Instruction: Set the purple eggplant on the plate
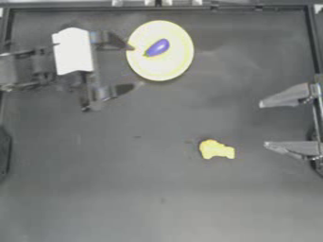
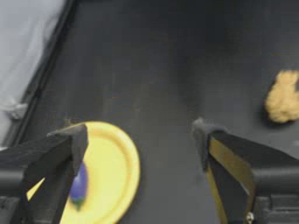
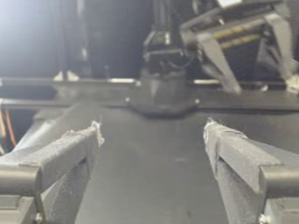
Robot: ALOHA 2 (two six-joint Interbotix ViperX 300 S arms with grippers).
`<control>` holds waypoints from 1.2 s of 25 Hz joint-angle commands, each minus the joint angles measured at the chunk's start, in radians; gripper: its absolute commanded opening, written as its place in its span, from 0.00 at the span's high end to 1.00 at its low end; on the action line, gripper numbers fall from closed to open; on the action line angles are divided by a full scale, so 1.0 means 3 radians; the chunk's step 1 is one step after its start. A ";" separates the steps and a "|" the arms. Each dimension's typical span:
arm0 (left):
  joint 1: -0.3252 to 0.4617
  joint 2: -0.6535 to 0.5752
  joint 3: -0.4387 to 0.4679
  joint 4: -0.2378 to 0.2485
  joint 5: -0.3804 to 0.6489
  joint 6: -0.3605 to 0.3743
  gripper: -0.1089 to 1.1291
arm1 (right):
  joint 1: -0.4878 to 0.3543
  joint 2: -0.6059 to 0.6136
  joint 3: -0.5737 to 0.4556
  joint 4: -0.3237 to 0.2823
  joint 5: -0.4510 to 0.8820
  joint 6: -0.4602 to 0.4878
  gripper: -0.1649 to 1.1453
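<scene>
The small blue-purple eggplant lies on the pale yellow plate at the back of the table, left of centre. My left gripper hovers just left of the plate, open and holding nothing, with one fingertip near the plate's rim. In the left wrist view the eggplant shows partly behind one jaw, resting on the plate; the left gripper is spread wide. My right gripper is parked at the right edge, open and empty, as the right wrist view also shows.
A yellow lumpy object sits on the dark table right of centre, well apart from the plate, and appears in the left wrist view too. The table's raised border runs along the back edge.
</scene>
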 commanded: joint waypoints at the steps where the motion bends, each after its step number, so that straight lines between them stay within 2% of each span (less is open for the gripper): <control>1: -0.0097 -0.0358 0.0174 -0.0245 -0.0082 -0.0005 0.10 | -0.0020 0.0015 -0.0031 0.0015 0.0015 -0.0005 0.11; 7: -0.0281 -0.0767 0.0532 -0.0568 -0.0082 -0.0005 0.10 | -0.0051 0.0015 -0.0031 0.0020 0.0026 -0.0005 0.11; 11: -0.0358 -0.0982 0.0752 -0.0665 -0.0123 -0.0005 0.10 | -0.0061 0.0010 -0.0026 0.0036 0.0026 0.0000 0.11; 19: -0.0491 -0.1253 0.1120 -0.0670 -0.0297 -0.0005 0.10 | -0.0072 0.0015 -0.0005 0.0097 0.0041 -0.0005 0.11; 30: -0.0552 -0.1406 0.1360 -0.0665 -0.0373 -0.0010 0.10 | -0.0097 0.0015 0.0000 0.0097 0.0066 -0.0005 0.11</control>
